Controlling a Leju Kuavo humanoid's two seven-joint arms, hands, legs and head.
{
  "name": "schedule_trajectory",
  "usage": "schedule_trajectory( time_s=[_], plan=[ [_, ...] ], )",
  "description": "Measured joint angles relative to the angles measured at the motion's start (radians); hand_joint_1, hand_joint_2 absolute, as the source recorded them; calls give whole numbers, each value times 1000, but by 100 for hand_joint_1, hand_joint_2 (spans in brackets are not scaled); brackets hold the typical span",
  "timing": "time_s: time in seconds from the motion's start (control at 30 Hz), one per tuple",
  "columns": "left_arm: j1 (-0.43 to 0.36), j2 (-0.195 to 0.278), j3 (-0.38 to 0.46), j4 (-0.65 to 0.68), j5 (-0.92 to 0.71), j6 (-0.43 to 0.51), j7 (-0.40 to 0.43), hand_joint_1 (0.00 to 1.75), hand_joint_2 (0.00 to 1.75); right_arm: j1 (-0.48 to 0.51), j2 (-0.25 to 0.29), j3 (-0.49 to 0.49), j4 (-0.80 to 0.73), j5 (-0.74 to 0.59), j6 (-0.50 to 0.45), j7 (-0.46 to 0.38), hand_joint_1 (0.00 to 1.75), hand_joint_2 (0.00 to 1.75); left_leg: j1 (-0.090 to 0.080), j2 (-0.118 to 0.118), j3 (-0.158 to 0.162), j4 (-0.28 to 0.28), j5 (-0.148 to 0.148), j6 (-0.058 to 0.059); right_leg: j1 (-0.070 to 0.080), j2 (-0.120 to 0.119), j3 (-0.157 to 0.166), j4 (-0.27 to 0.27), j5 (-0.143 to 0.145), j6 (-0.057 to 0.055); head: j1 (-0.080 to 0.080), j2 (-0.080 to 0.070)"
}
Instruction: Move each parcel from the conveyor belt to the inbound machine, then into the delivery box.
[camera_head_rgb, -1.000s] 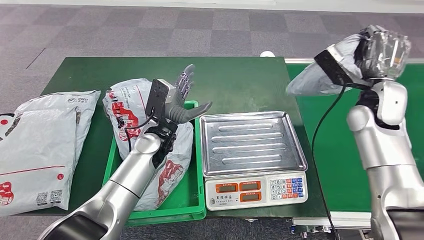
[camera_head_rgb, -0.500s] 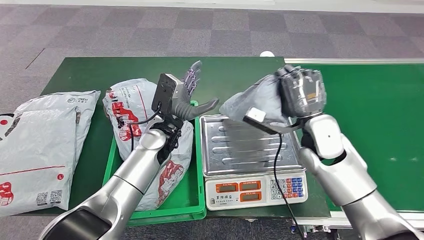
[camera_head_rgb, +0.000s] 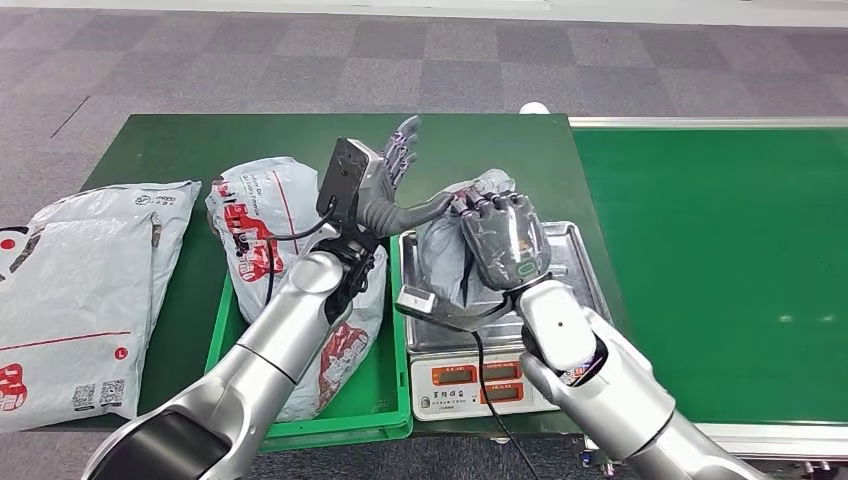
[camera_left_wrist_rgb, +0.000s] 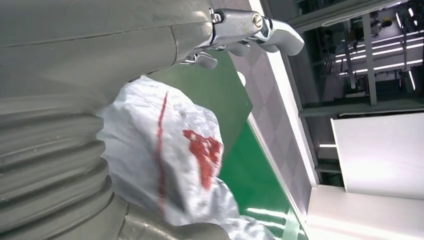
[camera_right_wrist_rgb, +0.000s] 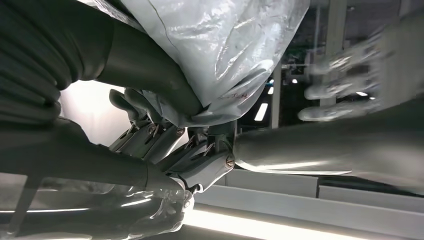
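The scale (camera_head_rgb: 500, 350) stands on the desk (camera_head_rgb: 200, 150), with the bin (camera_head_rgb: 385, 405) just to its left and the conveyor belt (camera_head_rgb: 720, 260) to its right. A parcel (camera_head_rgb: 450, 250) sits over the scale's tray, gripped by the right robot hand (camera_head_rgb: 505, 235). The left robot hand (camera_head_rgb: 385, 185), fingers spread, hangs just left of that parcel, above the bin. Another parcel (camera_head_rgb: 250, 215) lies in the bin; two more bags (camera_head_rgb: 80, 290) lie at the desk's left end.

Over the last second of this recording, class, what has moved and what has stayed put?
The right robot hand, still gripping the grey parcel, swung from above the conveyor belt leftward and down onto the scale's tray. The left robot hand rose slightly toward it, fingers spread. The green bin and its parcel stayed.
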Motion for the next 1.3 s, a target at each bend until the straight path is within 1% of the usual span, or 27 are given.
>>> schedule_trajectory(
  time_s=[0.07,0.1,0.2,0.23,0.37,0.47,0.7,0.83,0.9,0.97,1.03,1.1,1.17,1.23,1.3],
  plan=[
    [-5,-4,0,3,-7,-4,2,0,175,30,22,14,-16,57,34,28,175,175,0,0,0,0,0,0,0,0,0,0,0,0,0,0],
    [-7,-7,0,5,-11,-7,2,0,175,48,35,23,-24,86,55,40,146,175,0,0,0,0,0,0,0,0,0,0,0,0,0,0],
    [-12,-17,0,7,-21,-16,4,0,175,105,67,55,-56,144,123,65,15,175,1,0,0,0,-1,-1,1,0,0,0,-1,-1,0,0],
    [-13,-19,0,6,-24,-19,6,0,175,123,73,67,-71,152,143,76,0,175,1,0,0,0,-1,-1,1,0,0,0,-1,-1,0,0],
    [-15,-24,0,6,-26,-28,14,0,175,172,77,118,-136,164,196,128,0,175,1,0,0,0,-1,-1,1,0,0,0,-1,-1,0,0],
    [-15,-28,0,6,-26,-29,15,0,175,194,78,146,-176,165,212,142,0,175,0,0,0,0,-1,-1,0,0,0,0,-1,-1,0,0],
    [-15,-34,0,6,-27,-29,15,0,175,213,78,171,-217,164,220,151,0,175,0,0,0,0,-1,-1,0,0,0,0,-1,-1,0,0],
    [-18,-38,0,11,-37,-29,17,0,175,232,76,172,-248,164,216,210,0,175,0,0,0,0,-1,-1,0,0,0,0,-1,-1,0,0],
    [-20,-39,0,15,-43,-29,15,0,175,256,74,158,-279,160,198,214,0,175,0,0,0,0,-1,-1,0,0,0,0,-1,-1,0,0],
    [-20,-39,0,20,-47,-30,13,0,175,291,73,122,-320,134,174,184,0,175,0,0,0,0,-1,-1,0,0,0,0,-1,-1,0,0],
    [-20,-39,0,24,-55,-32,13,0,175,328,73,67,-366,52,154,141,0,175,0,0,0,0,-1,-1,0,0,0,0,-1,-1,0,0],
    [-20,-39,0,30,-67,-34,18,0,175,362,73,-8,-405,-86,138,84,0,175,0,0,0,0,-1,-1,0,0,0,0,-1,-1,0,0],
    [-20,-38,0,37,-78,-33,24,0,175,385,73,-104,-426,-242,126,6,0,175,0,0,0,0,-1,-1,0,0,0,-1,-1,-1,0,0],
    [-20,-37,0,43,-86,-29,30,0,175,386,73,-211,-427,-392,126,-92,0,175,0,0,0,0,-1,-1,0,0,0,-1,0,0,0,0],
    [-21,-34,0,52,-92,-22,34,0,175,361,72,-317,-394,-529,130,-188,0,175,0,0,0,0,-1,-1,0,0,0,-1,1,0,0,0]
  ],
)
